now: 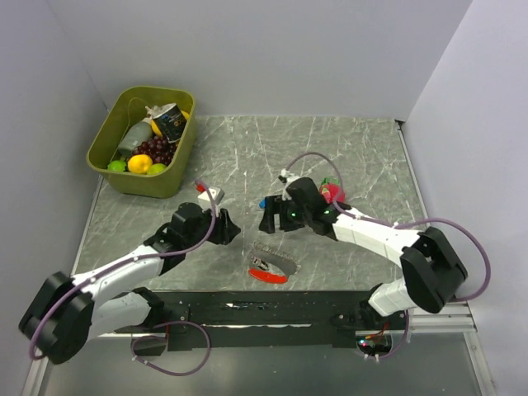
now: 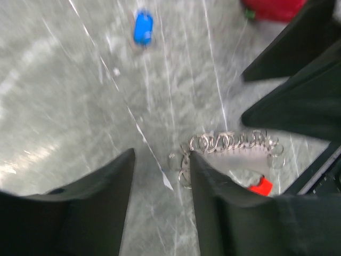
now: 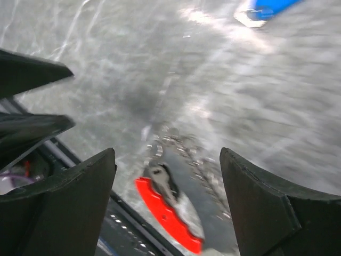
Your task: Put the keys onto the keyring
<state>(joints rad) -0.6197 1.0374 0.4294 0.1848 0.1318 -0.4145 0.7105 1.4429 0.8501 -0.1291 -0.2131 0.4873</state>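
Note:
The keyring, a red curved clip [image 1: 271, 275] with a silvery chain [image 1: 276, 262], lies near the table's front edge between the arms. It shows in the right wrist view [image 3: 168, 213], under my open right gripper [image 3: 168, 154], which hovers above it. In the left wrist view the chain's rings [image 2: 229, 143] lie just beyond my right fingertip, and the clip [image 2: 261, 186] is partly hidden. My left gripper [image 2: 160, 160] is open and empty over bare table. A blue-headed key [image 1: 261, 203] lies by the right gripper [image 1: 266, 219], and it also shows in the left wrist view [image 2: 143, 28] and the right wrist view [image 3: 269, 6].
A green basket [image 1: 111, 132] of toy fruit stands at the back left. A red toy fruit [image 1: 332, 192] lies behind the right arm. A small white camera with a red plug sits on the left gripper [image 1: 231, 229]. A black rail [image 1: 247, 309] runs along the front edge.

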